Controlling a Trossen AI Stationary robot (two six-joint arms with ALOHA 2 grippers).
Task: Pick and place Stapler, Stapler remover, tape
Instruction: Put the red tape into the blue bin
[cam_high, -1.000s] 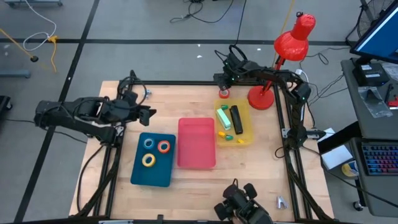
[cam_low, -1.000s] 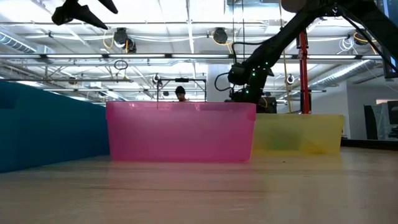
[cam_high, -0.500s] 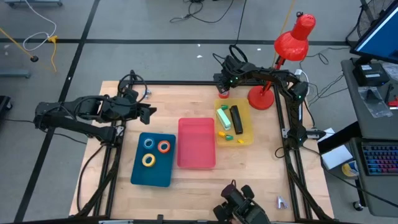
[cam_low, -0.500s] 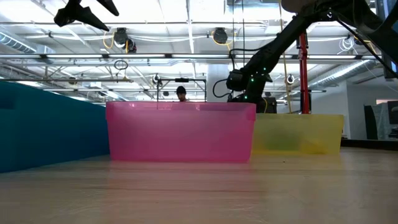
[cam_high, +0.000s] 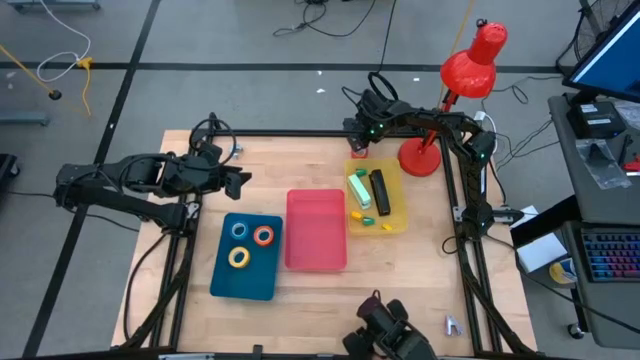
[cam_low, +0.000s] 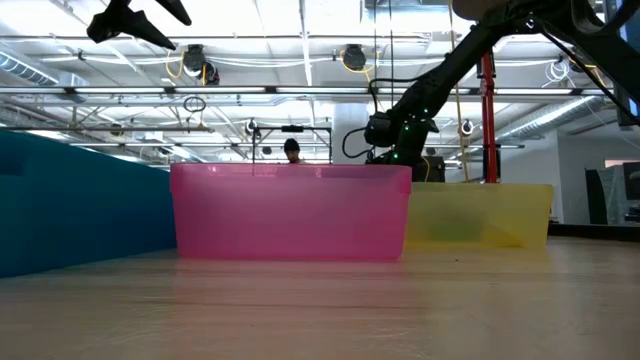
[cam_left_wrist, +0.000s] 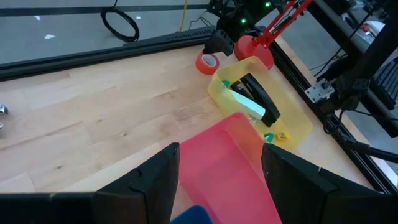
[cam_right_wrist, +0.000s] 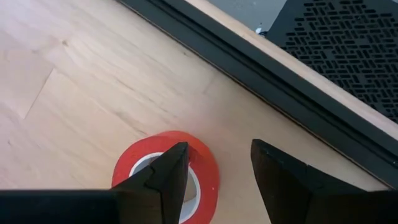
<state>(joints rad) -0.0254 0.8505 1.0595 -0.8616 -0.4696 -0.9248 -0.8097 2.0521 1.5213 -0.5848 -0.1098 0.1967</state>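
Observation:
The red tape roll (cam_high: 358, 153) lies flat on the wood near the table's far edge, just beyond the yellow tray (cam_high: 397, 215). My right gripper (cam_high: 357, 142) hangs over it, open; in its wrist view (cam_right_wrist: 219, 149) one finger is over the ring (cam_right_wrist: 205, 165) and the other stands outside it. The blue (cam_high: 239, 230), orange (cam_high: 263, 236) and yellow (cam_high: 239, 257) rolls lie in the blue tray (cam_high: 245, 285). A black stapler (cam_high: 380, 192) and a green-and-white tool (cam_high: 359, 190) lie in the yellow tray. My left gripper (cam_high: 243, 181) waits, open, high over the table's left part. My right gripper comes at the red tape roll from above, pointing down, one finger (cam_right_wrist: 168, 177) over the ring's inner edge and the other (cam_right_wrist: 280, 177) outside its wall. The roll lies flat on the table. Whether either finger touches it, I cannot tell.
A pink tray (cam_high: 316, 230) stands between the blue and yellow trays. The red lamp's base (cam_high: 420, 158) sits right of the red roll, close to my right arm. The black frame rail (cam_right_wrist: 261, 68) runs just beyond the roll. Small green and yellow pieces (cam_high: 365, 217) lie in the yellow tray.
My right gripper has come down a little toward the red tape roll and is still moving. The tape and the trays have stayed where they were.

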